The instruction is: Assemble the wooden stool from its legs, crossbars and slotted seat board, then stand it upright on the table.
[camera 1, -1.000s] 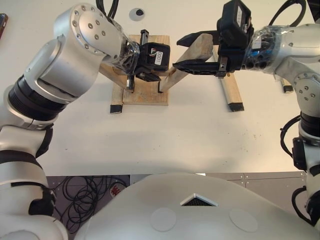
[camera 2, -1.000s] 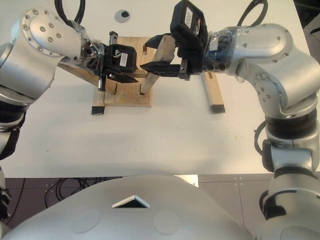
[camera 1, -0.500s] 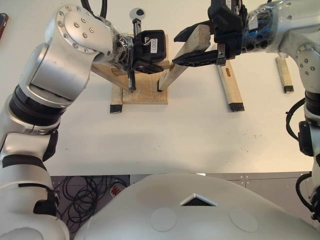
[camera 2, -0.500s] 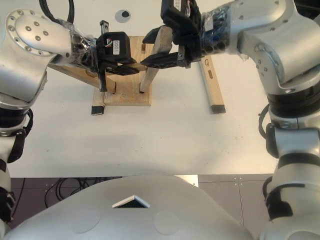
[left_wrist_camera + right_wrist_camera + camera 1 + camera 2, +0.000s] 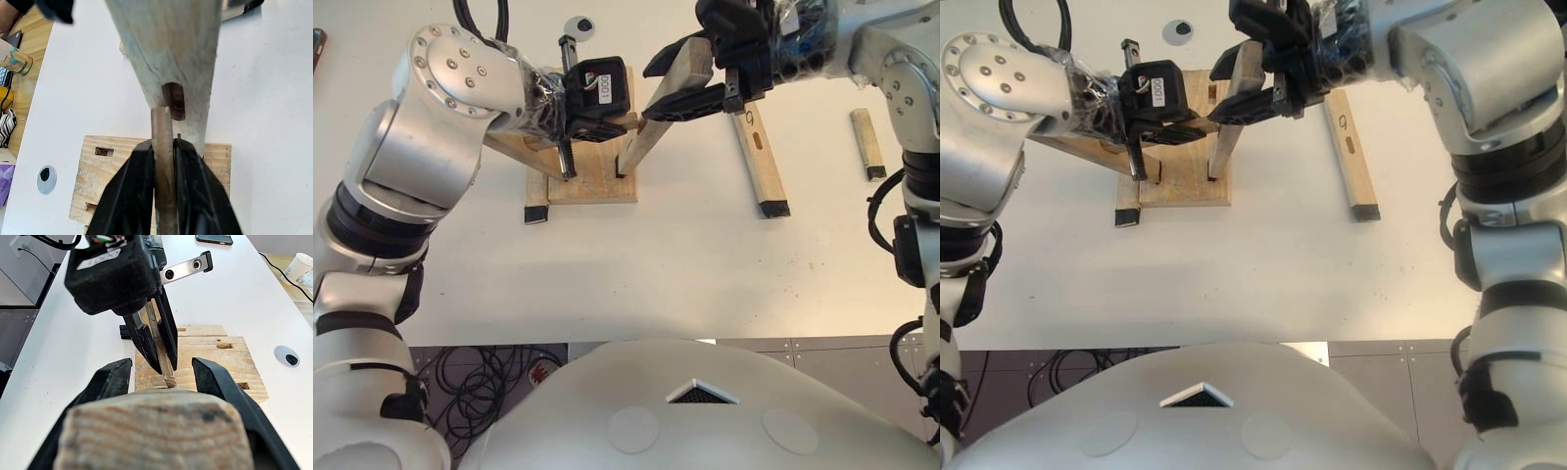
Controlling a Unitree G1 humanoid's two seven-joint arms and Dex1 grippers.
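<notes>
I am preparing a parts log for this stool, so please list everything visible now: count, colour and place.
Seat board: 1, light wood, flat on the table.
Held leg: 1, light wood, slanting over the seat board.
Crossbar: 1, brown, tip at the held leg's hole.
Loose leg: 1, light wood, black end, flat right of the board.
Short piece: 1, light wood, table's far right.
Wood at board's left edge: count unclear, partly under the left arm.
Grommet: 1, grey, beyond the board.
Phone: 1, dark, on the table.
Table: 1, white.
Left gripper: 1, black, jaws shut on the crossbar.
Right gripper: 1, black, jaws shut on the held leg.
</notes>
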